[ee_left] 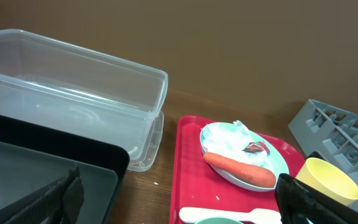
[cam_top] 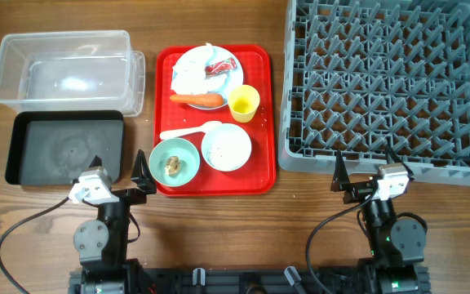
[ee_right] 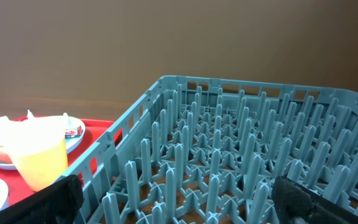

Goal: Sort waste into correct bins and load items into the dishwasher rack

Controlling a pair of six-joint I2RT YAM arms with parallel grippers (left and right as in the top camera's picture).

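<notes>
Grey pegged grid rack (cam_top: 382,82), glossy red tray (cam_top: 261,69), clear tub (cam_top: 64,77), left claw (cam_top: 118,167) and right claw (cam_top: 374,173) spread wide

We see even, fairly bright light from above, w/ soft short shadows; only glare is a pale sheen on the clear tub (cam_top: 64,69) floor, left of the red tray (cam_top: 213,184). Overhead view is sharp throughout. In both wrist views the dark fingers (ee_left: 328,200), nearer than the tray, are blurred, and the wall (ee_left: 229,43) behind it looks dim.
</notes>
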